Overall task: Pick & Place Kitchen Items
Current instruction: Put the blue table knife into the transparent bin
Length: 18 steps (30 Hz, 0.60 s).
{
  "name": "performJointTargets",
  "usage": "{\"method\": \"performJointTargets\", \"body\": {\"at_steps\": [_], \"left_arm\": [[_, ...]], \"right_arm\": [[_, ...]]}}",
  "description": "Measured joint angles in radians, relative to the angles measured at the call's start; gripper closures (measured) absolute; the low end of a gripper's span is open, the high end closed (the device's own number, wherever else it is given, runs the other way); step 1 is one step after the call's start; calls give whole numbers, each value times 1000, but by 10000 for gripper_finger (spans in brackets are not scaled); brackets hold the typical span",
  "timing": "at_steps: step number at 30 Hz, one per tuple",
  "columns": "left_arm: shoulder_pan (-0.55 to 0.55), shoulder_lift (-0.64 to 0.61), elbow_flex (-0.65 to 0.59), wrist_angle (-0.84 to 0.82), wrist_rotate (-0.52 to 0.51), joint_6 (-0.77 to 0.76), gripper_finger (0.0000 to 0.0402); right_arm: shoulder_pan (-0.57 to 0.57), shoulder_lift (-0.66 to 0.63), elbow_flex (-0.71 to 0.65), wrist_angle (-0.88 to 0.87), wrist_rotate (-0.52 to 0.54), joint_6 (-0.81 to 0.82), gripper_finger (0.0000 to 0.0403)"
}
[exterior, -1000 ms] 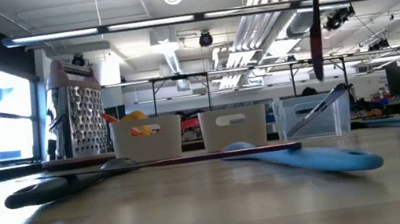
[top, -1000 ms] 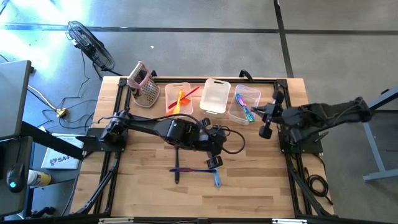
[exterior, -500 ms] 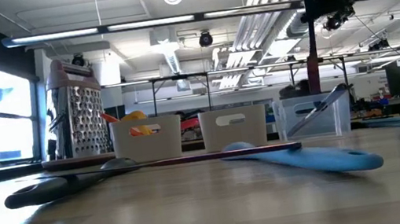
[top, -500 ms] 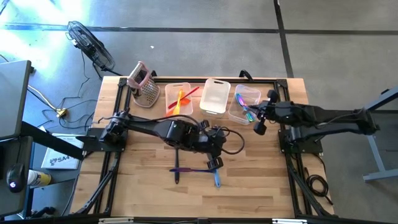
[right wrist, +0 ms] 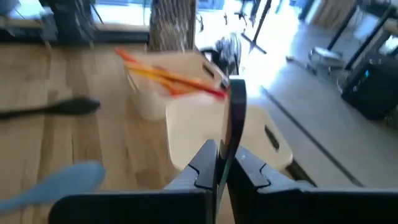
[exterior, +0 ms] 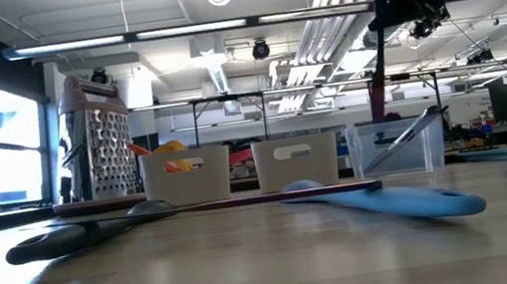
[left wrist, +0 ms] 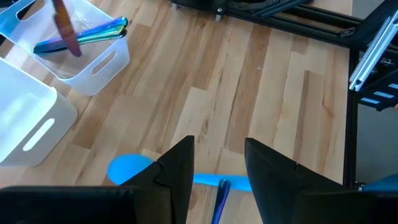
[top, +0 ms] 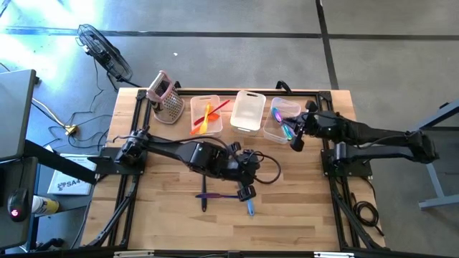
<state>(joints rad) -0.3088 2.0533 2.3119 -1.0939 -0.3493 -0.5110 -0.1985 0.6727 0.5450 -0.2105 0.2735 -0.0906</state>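
Near the front edge of the wooden tabletop (top: pixel 165 222) lie three slim plastic utensils. A blue plastic spatula (top: pixel 249 206) lies beside a thin purple plastic utensil (top: pixel 215 196), and a dark plastic utensil (top: pixel 204 193) crosses the purple one. In the low view the blue spatula's flat end rests on the wood.

The left gripper (top: pixel 246 192) hangs high above the blue spatula. Its two dark fingers (left wrist: pixel 177 171) are partly apart and hold nothing.

Farther back, three clear plastic bins stand in a row near the back edge. The left clear bin (top: pixel 195 104) has orange and red plastic utensils (top: pixel 208 116) in it. The middle clear bin (top: pixel 247 111) sits beside it. The right clear bin (top: pixel 271 129) has shiny blue and purple plastic utensils (top: pixel 281 122) in it.

The right gripper (top: pixel 296 141) is up in the air over the right bin. Its fingers are squeezed tight on a slim dark red plastic utensil (exterior: pixel 378 68), which hangs down from it.

A metal box grater with a pink handle (top: pixel 165 97) stands near the back left corner.
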Motion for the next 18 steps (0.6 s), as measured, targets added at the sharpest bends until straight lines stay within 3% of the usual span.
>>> {"method": "performJointTargets", "body": {"at_steps": [6,11,18], "left_arm": [[1,0,0,0,-4,4,265],[1,0,0,-1,-31,6,265],[1,0,0,-1,-38,5,265]], "right_arm": [[-63,24,13,14,23,-122,396],[-182,119,13,84,-92,-139,396],[-312,212,13,141,-177,-148,397]]}}
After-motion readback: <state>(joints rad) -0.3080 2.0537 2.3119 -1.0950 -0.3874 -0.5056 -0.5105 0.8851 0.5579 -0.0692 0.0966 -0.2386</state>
